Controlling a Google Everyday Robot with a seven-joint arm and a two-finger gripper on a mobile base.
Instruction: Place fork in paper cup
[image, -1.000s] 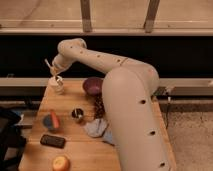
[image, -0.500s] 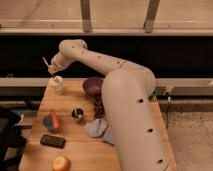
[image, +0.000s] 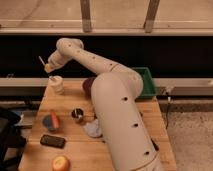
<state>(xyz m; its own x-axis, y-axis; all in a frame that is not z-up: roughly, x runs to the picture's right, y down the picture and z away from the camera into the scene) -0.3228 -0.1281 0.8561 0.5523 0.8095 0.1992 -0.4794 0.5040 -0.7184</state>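
One relation decides the coming move: the paper cup (image: 58, 84) stands almost straight below the gripper (image: 49, 67), set a touch to its right in the camera view, near the far left corner of the wooden table (image: 125, 112). The gripper hangs above that corner at the end of the big white arm (image: 107, 100), which reaches over from the right, and it is closed around the fork (image: 45, 64). The fork's slim shaft sticks out up and to the left of the gripper, and a short pale tip shows below it, pointing down and to the right toward the cup's rim. So the fork's long axis runs on a slant, upper left to lower right, not plumb. Whether the lower tip is already inside the cup's mouth or just above it cannot be told. My judgement is that the fork needs to go down and slightly right so that its low end clears the rim before it is let go. Well below and to the right of the gripper stands a small metal cup (image: 77, 115), which is not the target.
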